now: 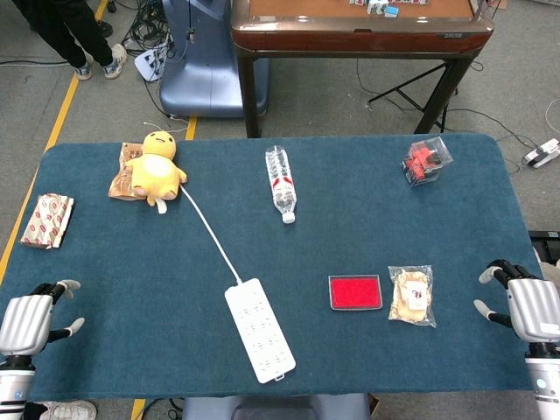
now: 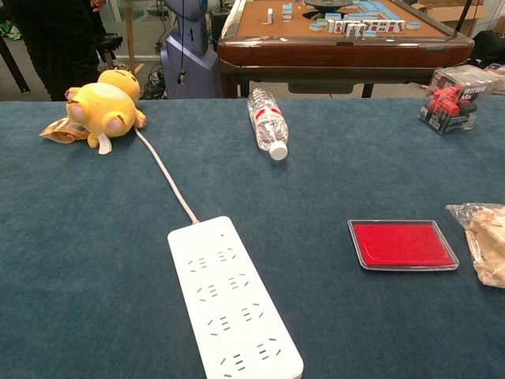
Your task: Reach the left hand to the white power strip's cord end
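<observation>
The white power strip (image 1: pixel 259 329) (image 2: pixel 233 300) lies near the table's front edge, angled toward the far left. Its cord end (image 1: pixel 236 283) (image 2: pixel 194 222) points away from me, and the white cord (image 1: pixel 206 229) (image 2: pixel 162 172) runs up to the yellow plush toy (image 1: pixel 156 167) (image 2: pixel 104 105). My left hand (image 1: pixel 31 319) hovers at the front left corner, fingers apart, holding nothing, well left of the strip. My right hand (image 1: pixel 523 302) sits at the front right edge, also holding nothing. Neither hand appears in the chest view.
A plastic water bottle (image 1: pixel 281 183) (image 2: pixel 268 121) lies behind the strip. A red flat case (image 1: pixel 355 292) (image 2: pixel 402 244) and a bagged snack (image 1: pixel 412 295) (image 2: pixel 488 243) lie to the right. A red-and-white packet (image 1: pixel 47 220) is at the left edge; a clear box of red items (image 1: pixel 426 162) (image 2: pixel 450 98) is far right.
</observation>
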